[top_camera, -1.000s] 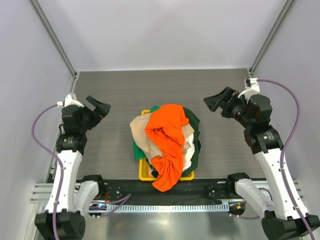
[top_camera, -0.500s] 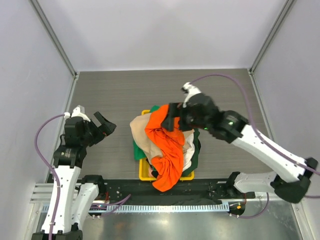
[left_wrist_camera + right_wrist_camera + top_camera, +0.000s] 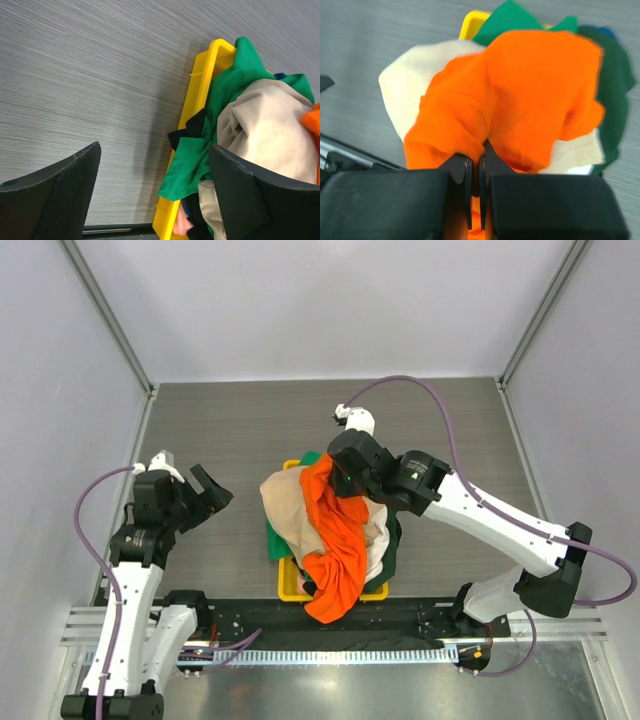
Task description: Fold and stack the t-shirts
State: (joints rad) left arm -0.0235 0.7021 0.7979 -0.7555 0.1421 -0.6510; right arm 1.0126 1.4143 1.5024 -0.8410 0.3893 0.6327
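A heap of t-shirts fills the yellow bin [image 3: 289, 590] at the table's near middle. The orange t-shirt [image 3: 338, 540] lies on top and hangs over the bin's front edge. Under it are a beige one [image 3: 284, 505], a dark green one [image 3: 391, 537] and a bit of white [image 3: 377, 541]. My right gripper [image 3: 337, 472] is over the heap's far end, shut on a fold of the orange t-shirt [image 3: 530, 85], pinched at the fingertips [image 3: 479, 150]. My left gripper [image 3: 206, 496] stands open left of the bin, nothing between its fingers [image 3: 154, 150]. Green cloth [image 3: 215, 105] and black cloth [image 3: 187, 137] spill over the yellow bin's rim [image 3: 200, 85].
A black rail [image 3: 330, 625] with cables runs along the near edge in front of the bin. Grey walls and metal frame posts [image 3: 110, 320] close in the table on the left, right and far side. Bare grey tabletop [image 3: 250, 420] lies beyond the bin.
The right arm swung in from the far right to the heap and its jaws shut on the orange t-shirt. The left gripper drifted slightly nearer and stayed open.
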